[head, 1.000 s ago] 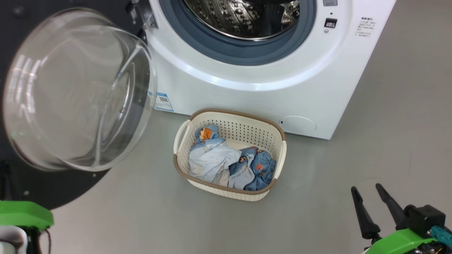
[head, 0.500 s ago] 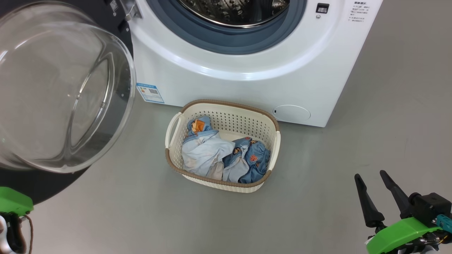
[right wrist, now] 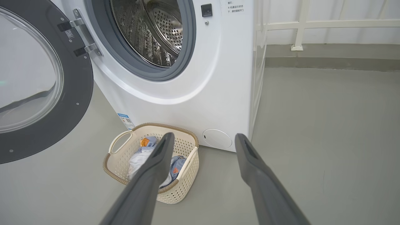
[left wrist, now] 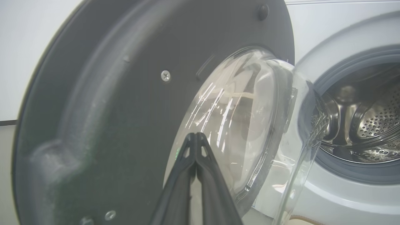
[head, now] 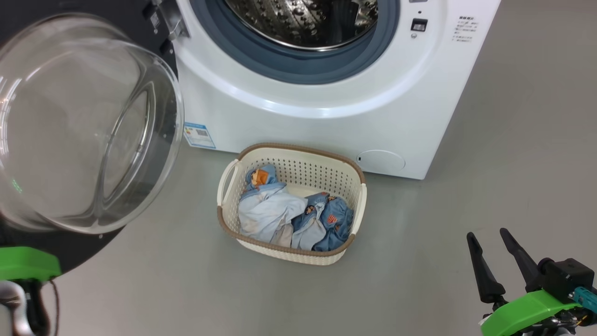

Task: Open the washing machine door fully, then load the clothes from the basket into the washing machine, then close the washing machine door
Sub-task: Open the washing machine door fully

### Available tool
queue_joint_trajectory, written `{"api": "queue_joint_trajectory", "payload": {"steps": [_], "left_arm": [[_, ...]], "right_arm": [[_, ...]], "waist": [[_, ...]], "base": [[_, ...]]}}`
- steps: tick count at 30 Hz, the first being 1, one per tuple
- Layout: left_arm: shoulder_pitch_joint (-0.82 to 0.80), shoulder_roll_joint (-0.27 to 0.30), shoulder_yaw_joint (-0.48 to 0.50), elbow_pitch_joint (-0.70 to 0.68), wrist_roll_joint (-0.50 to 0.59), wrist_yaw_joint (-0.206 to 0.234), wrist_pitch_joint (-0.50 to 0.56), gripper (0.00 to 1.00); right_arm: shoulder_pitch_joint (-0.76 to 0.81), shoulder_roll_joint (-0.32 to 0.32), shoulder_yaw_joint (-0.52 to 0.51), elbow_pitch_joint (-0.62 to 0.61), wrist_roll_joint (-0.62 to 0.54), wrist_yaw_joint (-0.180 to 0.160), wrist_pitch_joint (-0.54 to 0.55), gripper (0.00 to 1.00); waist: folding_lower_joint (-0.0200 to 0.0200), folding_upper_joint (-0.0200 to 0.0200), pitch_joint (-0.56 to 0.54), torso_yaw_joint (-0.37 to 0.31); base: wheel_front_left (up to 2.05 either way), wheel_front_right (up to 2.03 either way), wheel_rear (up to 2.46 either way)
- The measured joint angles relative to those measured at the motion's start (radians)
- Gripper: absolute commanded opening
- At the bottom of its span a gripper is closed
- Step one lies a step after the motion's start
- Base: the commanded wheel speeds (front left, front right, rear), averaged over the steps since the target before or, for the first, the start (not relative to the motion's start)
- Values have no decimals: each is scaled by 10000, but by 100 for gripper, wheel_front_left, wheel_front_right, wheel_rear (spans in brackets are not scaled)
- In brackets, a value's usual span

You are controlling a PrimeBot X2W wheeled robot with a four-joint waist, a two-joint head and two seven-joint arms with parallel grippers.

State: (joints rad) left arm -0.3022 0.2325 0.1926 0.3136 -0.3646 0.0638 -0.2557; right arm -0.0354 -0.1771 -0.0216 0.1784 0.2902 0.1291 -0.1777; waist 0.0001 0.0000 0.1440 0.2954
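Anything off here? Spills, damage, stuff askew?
Nothing stands out. The round black-rimmed glass door hangs open on its hinges, the cream perforated plastic basket sits upright on the grey floor before the white front-loading washing machine, and the blue printed clothes lie bunched inside it, none over the rim.

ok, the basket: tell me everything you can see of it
Small rectangular cream plastic basket, perforated walls, brown braided rim, a loop handle at each short end. Upright on the grey floor, close before the washing machine; contact unclear. Crumpled pale and medium blue clothes lie inside.
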Motion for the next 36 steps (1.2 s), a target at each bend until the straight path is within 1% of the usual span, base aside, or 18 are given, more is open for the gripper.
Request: {"api": "queue_joint_trajectory", "payload": {"steps": [8, 10, 14, 20, 26, 32, 33, 34, 36], "left_arm": [[467, -445, -320, -1684, 489, -426, -8, 0], [569, -516, -468, -1992, 593, -439, -10, 0], [751, -621, -725, -2403, 623, -633, -10, 0], [1240, -909, -1143, -2748, 826, -851, -8, 0], [1994, -1187, -1336, -2809, 882, -861, -8, 0], [2727, -1329, -1377, -2888, 963, -859, -8, 0], [2855, -1373, -1379, -2892, 965, -859, -8, 40], [2975, -1406, -1394, -2901, 965, -859, -8, 100], [3227, -1482, -1417, -2930, 966, -857, -8, 100]], "right_arm": [[58, 153, -42, -8, 0, 0, -61, 100], [150, 178, -65, -59, 0, 0, -90, 100], [171, 217, -111, -238, -12, 0, -92, 100], [294, 372, -199, -523, -98, 0, -92, 100], [390, 525, -228, -961, -134, 0, -105, 100], [526, 594, -111, -1139, -138, 0, -104, 100], [602, 596, -81, -1145, -138, 0, -104, 100], [651, 604, -59, -1147, -138, 0, -104, 100], [743, 621, -27, -1191, -138, 0, -102, 100]], "waist": [[-1, 0, -301, -300], [0, 0, -356, -420], [-1, 0, -430, -703], [-1, 0, -564, -1197], [-1, 0, -652, -1832], [-1, 0, -752, -2503], [-1, 1, -772, -2610], [0, 0, -793, -2710], [-1, 1, -841, -2898]], "base": [[0, 0, 0], [0, 0, 0], [0, 0, 0], [0, 0, 0], [0, 0, 0], [0, 0, 0], [0, 0, 0], [0, 0, 0], [0, 0, 0]]}}
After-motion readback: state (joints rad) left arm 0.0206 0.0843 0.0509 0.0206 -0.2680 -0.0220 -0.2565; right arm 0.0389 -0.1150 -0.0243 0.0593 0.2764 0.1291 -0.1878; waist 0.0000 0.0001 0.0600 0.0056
